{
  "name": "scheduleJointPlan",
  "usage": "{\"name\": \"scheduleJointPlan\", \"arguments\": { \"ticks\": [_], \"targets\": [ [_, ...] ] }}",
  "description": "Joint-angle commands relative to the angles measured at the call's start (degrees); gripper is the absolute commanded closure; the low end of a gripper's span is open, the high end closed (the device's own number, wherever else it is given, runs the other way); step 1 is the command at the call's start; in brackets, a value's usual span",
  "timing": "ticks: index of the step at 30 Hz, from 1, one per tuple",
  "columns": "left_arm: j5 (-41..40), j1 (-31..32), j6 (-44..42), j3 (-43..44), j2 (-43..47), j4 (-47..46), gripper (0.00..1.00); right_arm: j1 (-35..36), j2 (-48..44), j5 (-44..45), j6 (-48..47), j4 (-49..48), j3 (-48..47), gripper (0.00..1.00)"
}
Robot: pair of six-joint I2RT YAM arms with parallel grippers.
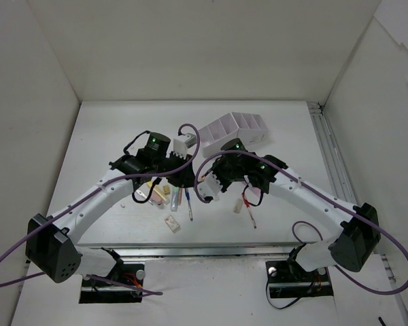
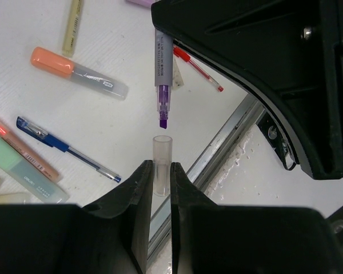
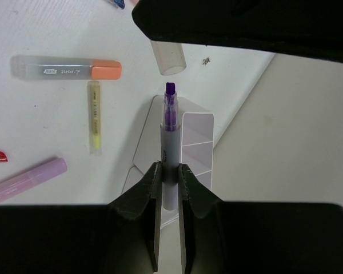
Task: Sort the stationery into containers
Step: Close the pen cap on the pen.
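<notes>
Lilac highlighter (image 3: 169,137) was uncapped, purple tip exposed, barrel clamped in the right gripper (image 3: 169,166) and held above the surface (image 1: 122,129). Its tip pointed at the open mouth of the clear cap (image 2: 162,149), close but not touching. The cap was pinched in the left gripper (image 2: 161,167). Organizer (image 1: 234,128) sat just beyond the right gripper, far side of the surface. Loose on the surface under the left arm: orange-capped marker (image 2: 74,69), blue pen (image 2: 63,148), red pen (image 2: 197,68), green marker (image 2: 23,165), and a yellow pen (image 3: 94,117).
</notes>
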State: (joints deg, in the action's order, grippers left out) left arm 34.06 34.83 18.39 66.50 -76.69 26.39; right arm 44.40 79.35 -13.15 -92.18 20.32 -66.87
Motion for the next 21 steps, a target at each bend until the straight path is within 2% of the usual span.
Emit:
{"name": "scheduleJointPlan", "arguments": {
  "ticks": [1, 17, 21],
  "targets": [
    [-0.14, 0.33, -0.99, 2.14, 2.24, -1.69, 1.00, 0.51, -2.53, -1.26, -0.37, -2.03, -1.16, 1.00],
    [-1.10, 0.85, -0.99, 2.32, 1.63, -1.52, 1.00, 2.36, -1.83, -2.15, -1.33, -2.03, -0.54, 1.00],
    [-0.76, 0.85, -0.73, 2.67, 0.93, -1.87, 1.00, 2.27, -2.97, -3.99, -5.37, -2.03, 1.74, 1.00]
  ]
}}
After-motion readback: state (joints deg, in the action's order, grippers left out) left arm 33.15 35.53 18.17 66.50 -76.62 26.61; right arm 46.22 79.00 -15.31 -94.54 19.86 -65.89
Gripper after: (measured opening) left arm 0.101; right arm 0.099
